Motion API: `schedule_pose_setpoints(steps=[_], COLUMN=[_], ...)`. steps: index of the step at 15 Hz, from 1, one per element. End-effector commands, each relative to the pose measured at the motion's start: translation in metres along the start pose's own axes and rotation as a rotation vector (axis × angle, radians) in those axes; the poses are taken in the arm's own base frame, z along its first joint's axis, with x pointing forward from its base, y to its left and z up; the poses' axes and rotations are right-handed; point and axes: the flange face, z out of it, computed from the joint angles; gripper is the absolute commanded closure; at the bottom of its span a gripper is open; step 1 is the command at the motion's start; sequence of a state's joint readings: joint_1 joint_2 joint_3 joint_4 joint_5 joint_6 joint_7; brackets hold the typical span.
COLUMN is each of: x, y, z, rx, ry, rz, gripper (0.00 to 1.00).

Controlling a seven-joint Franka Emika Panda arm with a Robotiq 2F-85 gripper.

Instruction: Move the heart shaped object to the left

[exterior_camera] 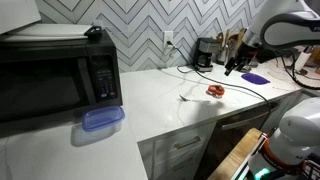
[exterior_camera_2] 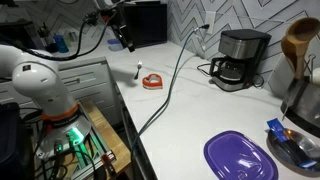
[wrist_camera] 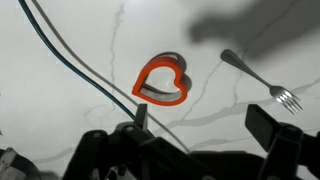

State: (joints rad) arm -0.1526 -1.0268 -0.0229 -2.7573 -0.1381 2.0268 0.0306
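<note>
While the fingers (wrist_camera: pixel 268 128) hang apart over the desk (wrist_camera: pixel 90 40) | heart (wrist_camera: pixel 163 100) lies flat, untouched, just beyond one fingertip | fork (wrist_camera: pixel 258 78) lies near it, apart | cable (wrist_camera: pixel 70 62) crosses alongside.

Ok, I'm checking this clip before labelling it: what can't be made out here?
Fork: too small in an exterior view; tines unreadable.
Gripper: dark and blurred in an exterior view; jaw gap unclear there.
Blue item: cut off by the right edge in an exterior view; unidentifiable.
</note>
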Motion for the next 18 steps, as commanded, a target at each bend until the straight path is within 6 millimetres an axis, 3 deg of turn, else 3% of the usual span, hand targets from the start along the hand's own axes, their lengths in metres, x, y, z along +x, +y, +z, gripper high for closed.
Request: schedule_pose_setpoints(steps=[1, 9, 11, 18], x=[-0.001, -0.001, 0.007, 0.029], y=[0.0, -0.001, 0.002, 0.031], z=[0.002, 0.006, 0.012, 0.061], rx=[0.0, 0.0, 0.062, 0.064], ry=[-0.007, -0.018, -0.049, -0.059], rz=[-0.001, -0.002, 0.04, 0.402], gripper=[0.0, 0.0, 0.0, 0.0])
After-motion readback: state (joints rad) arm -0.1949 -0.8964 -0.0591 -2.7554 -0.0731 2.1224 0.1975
